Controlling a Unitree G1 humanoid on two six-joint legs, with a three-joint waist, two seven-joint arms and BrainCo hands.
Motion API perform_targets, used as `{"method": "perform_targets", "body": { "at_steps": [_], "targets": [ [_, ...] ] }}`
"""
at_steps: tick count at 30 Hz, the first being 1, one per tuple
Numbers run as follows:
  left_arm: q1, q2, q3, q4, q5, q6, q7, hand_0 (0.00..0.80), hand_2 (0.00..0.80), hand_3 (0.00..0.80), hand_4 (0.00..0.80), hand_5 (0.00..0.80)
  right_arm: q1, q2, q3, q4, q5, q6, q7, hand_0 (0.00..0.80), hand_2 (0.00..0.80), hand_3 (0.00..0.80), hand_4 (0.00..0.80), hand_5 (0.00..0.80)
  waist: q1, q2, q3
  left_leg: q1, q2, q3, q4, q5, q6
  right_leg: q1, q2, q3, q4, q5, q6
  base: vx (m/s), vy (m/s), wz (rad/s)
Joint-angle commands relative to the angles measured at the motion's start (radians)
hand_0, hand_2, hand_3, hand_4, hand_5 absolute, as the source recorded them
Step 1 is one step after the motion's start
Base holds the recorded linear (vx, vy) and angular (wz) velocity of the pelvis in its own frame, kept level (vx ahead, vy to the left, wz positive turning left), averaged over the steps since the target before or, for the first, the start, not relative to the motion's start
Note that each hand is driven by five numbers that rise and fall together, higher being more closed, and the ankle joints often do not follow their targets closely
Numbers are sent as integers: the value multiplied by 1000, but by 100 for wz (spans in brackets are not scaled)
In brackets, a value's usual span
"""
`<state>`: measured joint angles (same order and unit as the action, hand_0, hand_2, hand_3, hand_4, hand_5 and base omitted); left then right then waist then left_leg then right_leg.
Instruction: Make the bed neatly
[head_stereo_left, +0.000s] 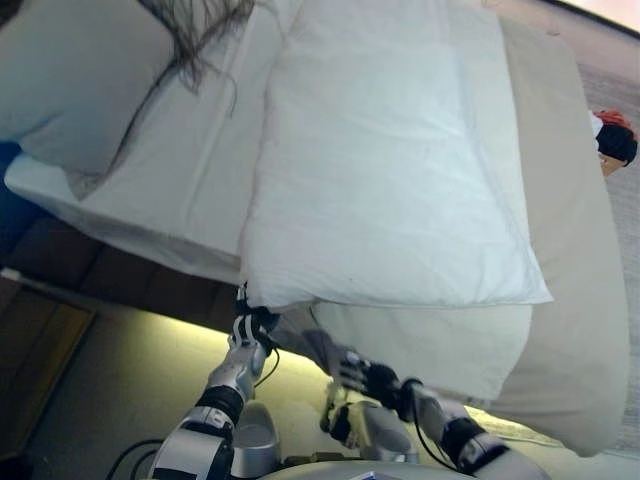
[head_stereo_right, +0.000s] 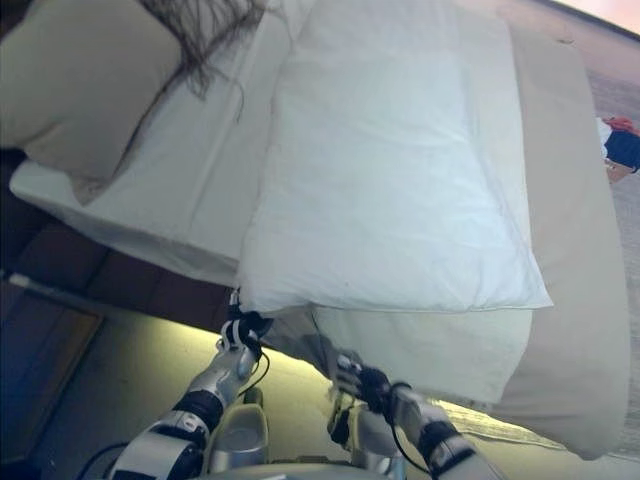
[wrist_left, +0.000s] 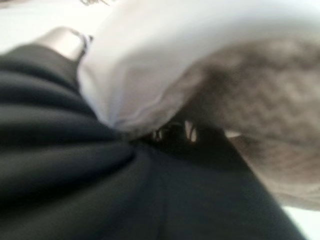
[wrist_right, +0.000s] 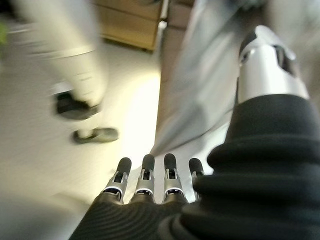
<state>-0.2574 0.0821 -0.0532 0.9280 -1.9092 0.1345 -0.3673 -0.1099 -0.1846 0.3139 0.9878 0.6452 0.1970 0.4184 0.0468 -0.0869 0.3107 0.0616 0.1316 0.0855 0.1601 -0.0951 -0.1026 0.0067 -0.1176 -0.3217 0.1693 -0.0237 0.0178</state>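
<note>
We are reaching our left hand (head_stereo_left: 246, 330) up to the near corner of the white pillow (head_stereo_left: 385, 170); its fingers are pinching it. Our right hand (head_stereo_left: 352, 371) is hanging beside the drooping sheet (head_stereo_left: 440, 345), fingers (wrist_right: 145, 172) straight and close together. The pillow is lying across the bed (head_stereo_left: 575, 250), above a pale floor (head_stereo_left: 120, 385)
</note>
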Motion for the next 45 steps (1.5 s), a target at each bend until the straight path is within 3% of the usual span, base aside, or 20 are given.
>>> {"method": "perform_targets", "body": {
  "at_steps": [1,9,15,30,35,39,41,42,43,45],
  "targets": [
    [11,44,125,-149,108,45,-160,800,800,800,800,800,60,-55,-65,47,-80,7,43,0,0,0,0,0,16,22,-102,-8,-23,-8,21,47,22,104,-78,36,-19,-20,82,124,164,-5],
    [111,125,291,-273,191,47,-147,800,800,800,800,800,113,-89,-216,125,-109,8,44,0,0,0,0,0,21,67,-162,58,-51,2,-29,39,36,160,-89,32,-48,-19,91,41,106,-5],
    [122,226,397,-241,196,25,-125,800,800,800,800,800,81,-106,-243,171,-97,-15,26,0,0,0,0,0,44,88,-187,68,-74,-7,-43,39,45,178,-98,11,-70,-10,88,-44,79,1],
    [239,468,711,102,90,0,-102,800,800,800,800,800,29,-150,-273,235,-59,-65,43,0,0,0,0,0,95,116,-200,52,-104,-30,-37,25,58,189,-116,-20,-100,-15,87,-64,86,3],
    [244,569,786,267,111,3,4,800,800,800,800,800,8,-167,-300,260,-18,-69,34,0,0,0,0,0,84,133,-217,45,-124,-17,-66,33,71,173,-134,-14,-143,26,108,-119,118,-19],
    [217,670,804,363,135,43,44,800,800,800,800,800,-5,-179,-309,271,-5,-86,38,0,0,0,0,0,75,147,-233,37,-155,-13,-115,48,88,139,-163,-4,-164,94,124,-125,117,-11],
    [208,689,805,371,137,52,58,800,800,800,800,800,-10,-174,-313,265,3,-100,40,0,0,0,0,0,73,149,-232,41,-167,-11,-136,49,97,113,-173,1,-127,119,133,-158,106,-1],
    [202,694,802,366,136,54,65,800,800,800,800,800,-19,-166,-307,256,13,-104,35,0,0,0,0,0,74,153,-227,35,-174,-8,-148,62,108,85,-170,-2,-45,122,131,-237,169,-2],
    [194,695,794,353,139,60,60,800,800,800,800,800,-26,-155,-296,246,25,-112,28,0,0,0,0,0,72,160,-220,33,-179,-15,-158,69,122,45,-150,12,97,87,125,-307,215,-2],
    [159,682,743,317,141,60,38,800,800,800,800,800,-32,-151,-264,219,63,-114,17,0,0,0,0,0,58,164,-210,15,-188,-38,-168,95,138,-18,-58,60,330,10,102,-300,145,10]
  ]
}}
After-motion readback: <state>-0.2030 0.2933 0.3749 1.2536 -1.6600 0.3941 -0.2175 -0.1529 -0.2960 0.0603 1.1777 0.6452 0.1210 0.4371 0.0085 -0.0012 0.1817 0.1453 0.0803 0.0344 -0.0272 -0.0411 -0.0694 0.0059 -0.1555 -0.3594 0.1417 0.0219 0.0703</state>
